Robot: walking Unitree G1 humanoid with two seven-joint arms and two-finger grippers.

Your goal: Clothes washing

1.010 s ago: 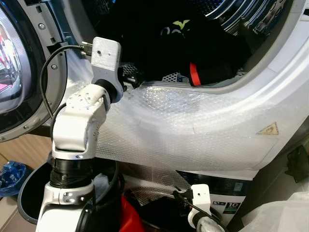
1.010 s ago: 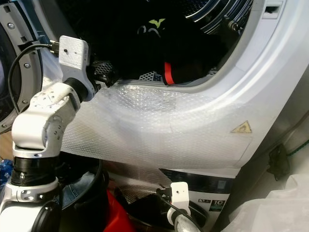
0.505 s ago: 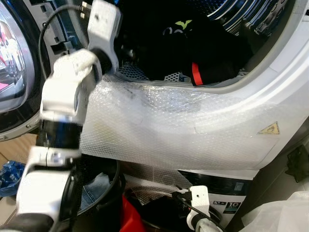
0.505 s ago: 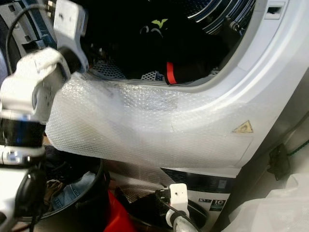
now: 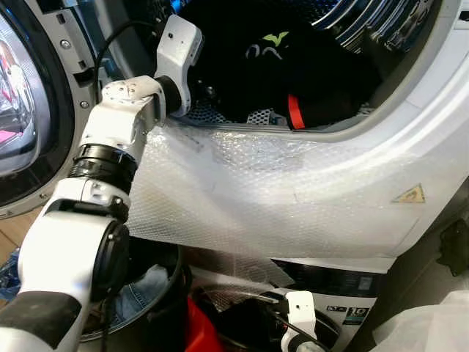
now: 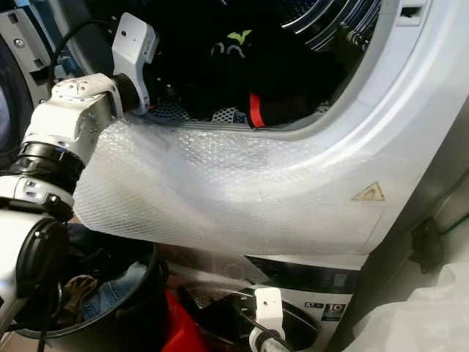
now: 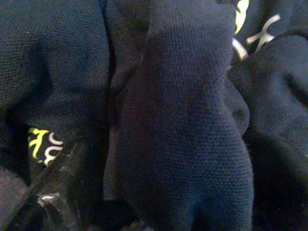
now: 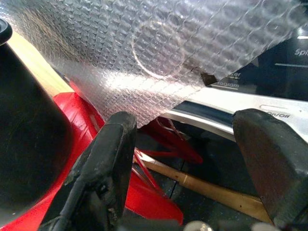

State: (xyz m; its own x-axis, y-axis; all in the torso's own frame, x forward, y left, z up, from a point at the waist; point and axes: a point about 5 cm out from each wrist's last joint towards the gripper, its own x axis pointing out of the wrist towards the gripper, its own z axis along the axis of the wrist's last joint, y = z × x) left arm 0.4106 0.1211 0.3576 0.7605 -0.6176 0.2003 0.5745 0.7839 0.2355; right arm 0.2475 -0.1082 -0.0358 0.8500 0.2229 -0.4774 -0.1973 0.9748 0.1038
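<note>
A heap of dark clothes (image 5: pixel 308 66) lies in the washer drum, one piece with a green logo (image 5: pixel 275 37) and a red strip (image 5: pixel 294 111). My left arm reaches over the drum's rim, and its wrist (image 5: pixel 179 44) is at the left of the opening. My left gripper (image 5: pixel 208 92) is pushed in among the clothes. In the left wrist view a fold of navy fabric (image 7: pixel 183 120) bulges right in front of one black finger (image 7: pixel 62 187). My right gripper (image 8: pixel 187 125) hangs low in front of the machine, open and holding nothing.
Bubble wrap (image 5: pixel 256 191) covers the washer's front below the opening. The open door (image 5: pixel 22 110) stands at the left. A dark basket (image 5: pixel 150 293) with jeans and a red object (image 5: pixel 196 330) sit on the floor below. A white plastic bag (image 5: pixel 432 330) is at the lower right.
My left arm has swung up from the drum's rim and then reached deeper into the opening, so the gripper is now among the clothes. The right arm has barely moved.
</note>
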